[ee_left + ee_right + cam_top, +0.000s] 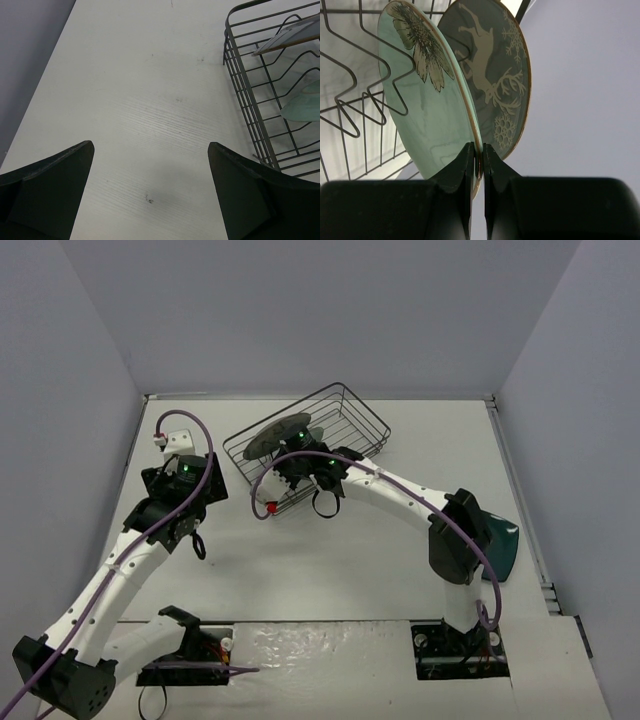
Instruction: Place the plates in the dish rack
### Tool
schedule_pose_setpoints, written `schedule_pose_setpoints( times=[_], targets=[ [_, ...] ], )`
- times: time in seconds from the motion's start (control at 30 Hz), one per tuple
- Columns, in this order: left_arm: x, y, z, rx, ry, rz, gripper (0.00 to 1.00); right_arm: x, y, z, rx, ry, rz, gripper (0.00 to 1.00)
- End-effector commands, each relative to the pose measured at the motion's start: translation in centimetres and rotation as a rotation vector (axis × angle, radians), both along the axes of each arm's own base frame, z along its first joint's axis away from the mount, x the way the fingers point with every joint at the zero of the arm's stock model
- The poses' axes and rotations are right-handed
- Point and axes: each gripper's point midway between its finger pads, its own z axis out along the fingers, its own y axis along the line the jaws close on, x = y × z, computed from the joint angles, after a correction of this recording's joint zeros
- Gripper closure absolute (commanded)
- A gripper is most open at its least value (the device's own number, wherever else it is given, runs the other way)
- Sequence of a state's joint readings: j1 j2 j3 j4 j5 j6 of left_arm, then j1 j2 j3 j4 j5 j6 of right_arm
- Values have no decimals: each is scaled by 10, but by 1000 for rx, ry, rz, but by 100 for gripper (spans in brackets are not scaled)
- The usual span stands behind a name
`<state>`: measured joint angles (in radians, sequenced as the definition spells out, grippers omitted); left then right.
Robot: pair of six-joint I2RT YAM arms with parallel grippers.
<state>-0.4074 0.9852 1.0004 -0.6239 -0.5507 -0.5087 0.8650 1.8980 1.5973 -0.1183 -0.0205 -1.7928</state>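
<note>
There are three plates in total: one round grey plate with a white deer pattern (495,85), one round mint-green plate with a flower drawing (425,120) and one dark teal plate (503,545). There is one black wire dish rack (360,420) and one white table (330,570). There are two white-and-black robot arms, the left arm (120,575) and the right arm (400,494). Each has one black two-finger gripper: the left gripper (150,144) and the right gripper (477,146). There are also two purple cables, the left cable (209,458) and the right cable (300,453).
</note>
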Motion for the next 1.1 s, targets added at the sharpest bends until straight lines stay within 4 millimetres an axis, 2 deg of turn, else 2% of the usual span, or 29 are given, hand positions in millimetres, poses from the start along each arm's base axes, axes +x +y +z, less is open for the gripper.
schedule_pose_setpoints(
  times=[0.0,0.17,0.23,0.47,0.6,0.73,0.87,0.93,1.0,1.07],
  targets=[
    [6,2,25,-18,-77,14,3,14,20,79,217,-162,7,95],
    [4,2,26,-22,-80,12,3,21,24,71,211,-145,-12,82],
    [4,2,26,-24,-81,11,3,22,23,68,207,-141,-19,81],
    [4,1,27,-26,-82,6,3,21,20,67,200,-130,-32,44],
    [5,1,27,-30,-83,4,3,17,18,76,222,-130,-33,34],
    [6,-1,28,-37,-87,-1,3,7,16,99,292,-114,-19,30],
    [9,-4,34,-52,-105,-12,3,-7,8,132,403,-82,-30,21],
    [11,-7,36,-61,-112,-21,3,-15,-3,154,498,-56,-64,4],
    [14,-10,39,-73,-128,-29,3,-23,-18,177,589,-45,-103,0],
    [18,-13,41,-84,-140,-40,3,-28,-35,182,708,15,-169,0]
  ],
)
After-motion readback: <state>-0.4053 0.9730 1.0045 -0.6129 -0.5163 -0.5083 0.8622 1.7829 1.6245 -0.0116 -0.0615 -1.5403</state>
